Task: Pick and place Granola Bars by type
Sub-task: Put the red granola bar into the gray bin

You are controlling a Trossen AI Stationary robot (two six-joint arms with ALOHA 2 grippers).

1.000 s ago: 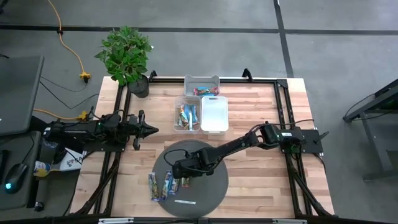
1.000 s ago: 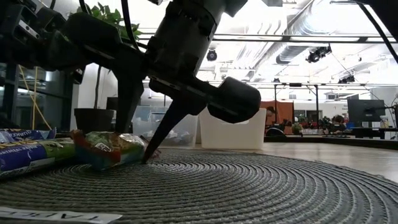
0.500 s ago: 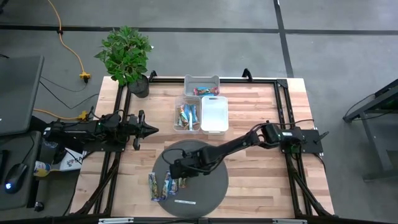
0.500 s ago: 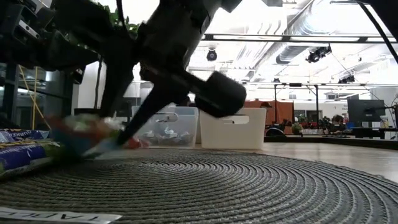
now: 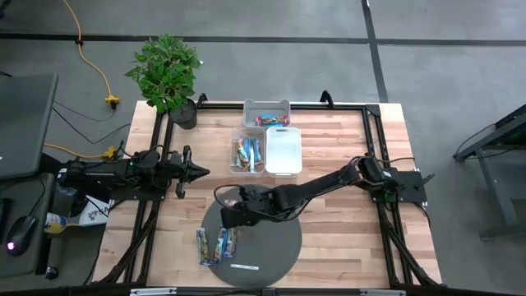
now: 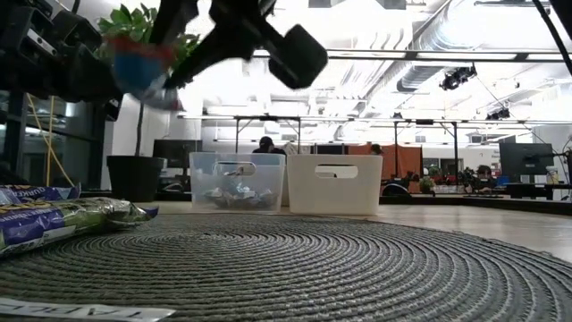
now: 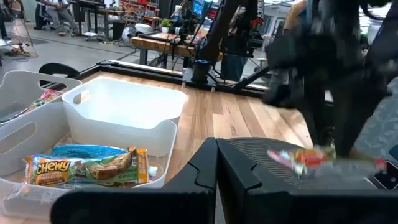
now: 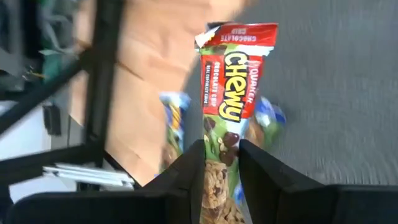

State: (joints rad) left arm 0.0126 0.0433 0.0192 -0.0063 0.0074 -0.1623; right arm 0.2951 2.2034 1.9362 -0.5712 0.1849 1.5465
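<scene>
A: Pinched between two dark fingers (image 8: 261, 180) at the bottom of the frame: a red-topped Chewy granola bar (image 8: 227, 118), standing upright through the middle of the picture, lower half printed with cookie pieces.

B: Behind it?

A: Two more bars, blurred. A blue-and-yellow wrapped bar (image 8: 173, 121) just left of centre; a green-and-blue wrapped bar (image 8: 264, 124) peeking out on the right.

B: And underneath?

A: Grey woven mat (image 8: 336, 93) across the right half. Bare wooden tabletop (image 8: 146, 81) left of centre. Black frame bars (image 8: 102, 68) crossing the upper left. White papers (image 8: 87, 176) at lower left.
</scene>
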